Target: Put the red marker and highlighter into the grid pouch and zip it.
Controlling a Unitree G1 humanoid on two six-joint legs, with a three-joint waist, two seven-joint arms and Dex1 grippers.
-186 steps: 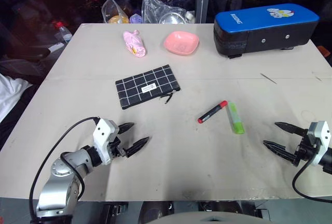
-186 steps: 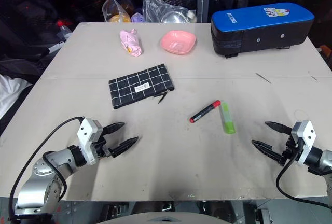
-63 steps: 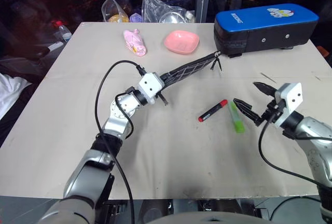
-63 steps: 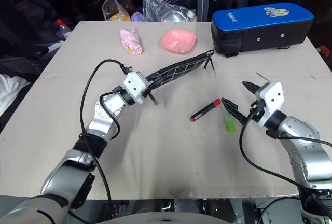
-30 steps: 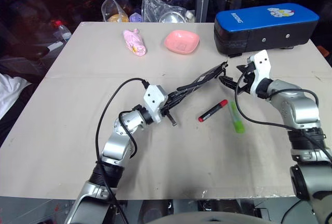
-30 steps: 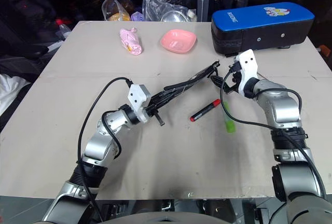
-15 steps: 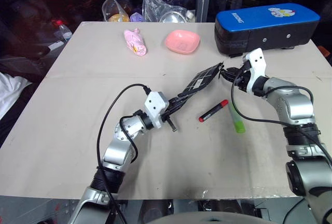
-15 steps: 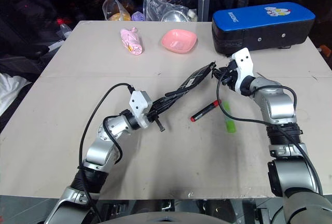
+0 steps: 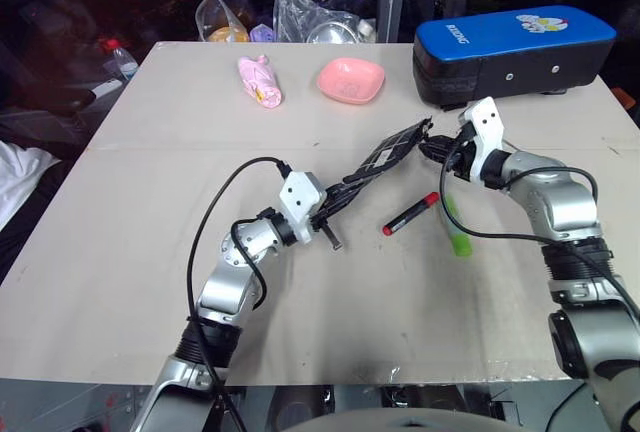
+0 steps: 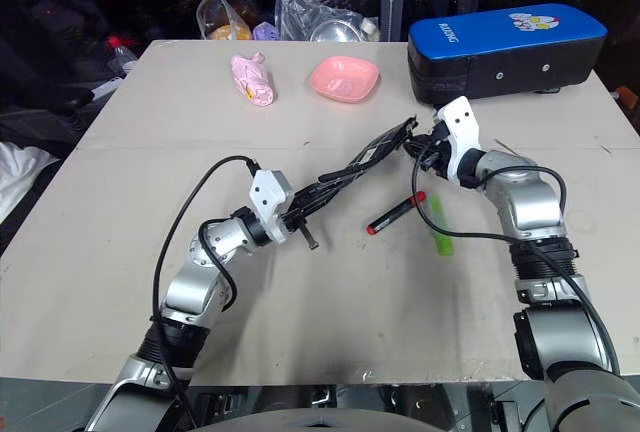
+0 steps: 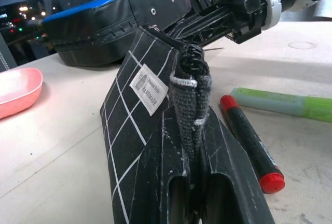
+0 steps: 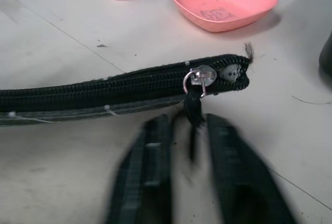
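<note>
The grid pouch (image 9: 385,157) hangs above the table, stretched between my two grippers. My left gripper (image 9: 335,202) is shut on its near end, with the fabric pinched between the fingers (image 11: 228,198). My right gripper (image 9: 432,148) is at the far end, by the zip pull (image 12: 196,79). Its blurred fingers (image 12: 148,172) stand a little apart, and the pull cord hangs between them. The zip looks closed along the pouch (image 12: 104,92). The red marker (image 9: 410,214) and the green highlighter (image 9: 457,232) lie side by side on the table below the pouch.
A big blue-topped black case (image 9: 510,52) stands at the back right, just behind the right gripper. A pink dish (image 9: 350,80) and a pink rolled thing (image 9: 259,82) lie at the back. Plastic bags (image 9: 300,17) sit beyond the far edge.
The pouch lay flat on the table in the earliest frames and now hangs between both grippers. Over the last second the right gripper stayed at its far end and the pouch twisted slightly.
</note>
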